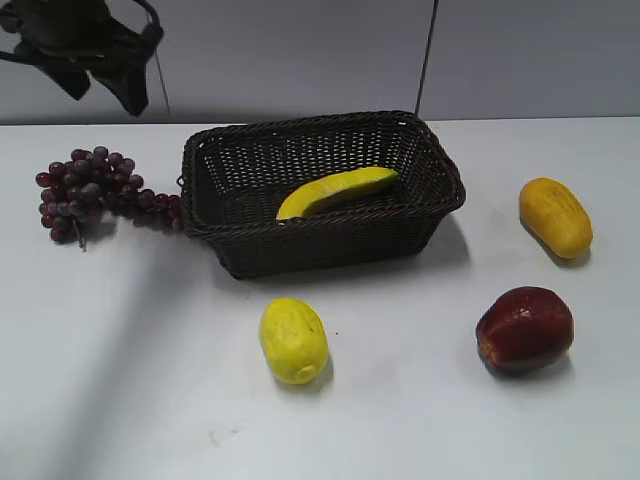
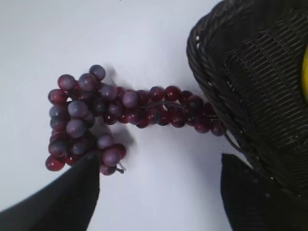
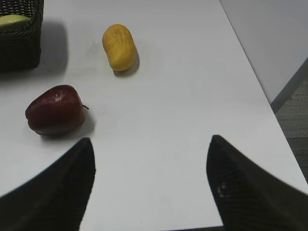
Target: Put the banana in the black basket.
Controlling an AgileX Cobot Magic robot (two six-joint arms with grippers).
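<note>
Already the banana (image 1: 337, 191) lies inside the black basket (image 1: 300, 250), long axis slanting low-left to high-right, right of the raised left hand (image 2: 159, 192), which is nearer to the banana than the right hand (image 3: 150, 185); both hands' fingers apart, empty.

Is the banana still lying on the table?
No, the banana lies inside the black basket, not on the white table.

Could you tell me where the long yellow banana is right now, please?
In the exterior view, the long yellow banana lies inside the dark woven wicker basket, with purple grapes at the basket's left.
</note>
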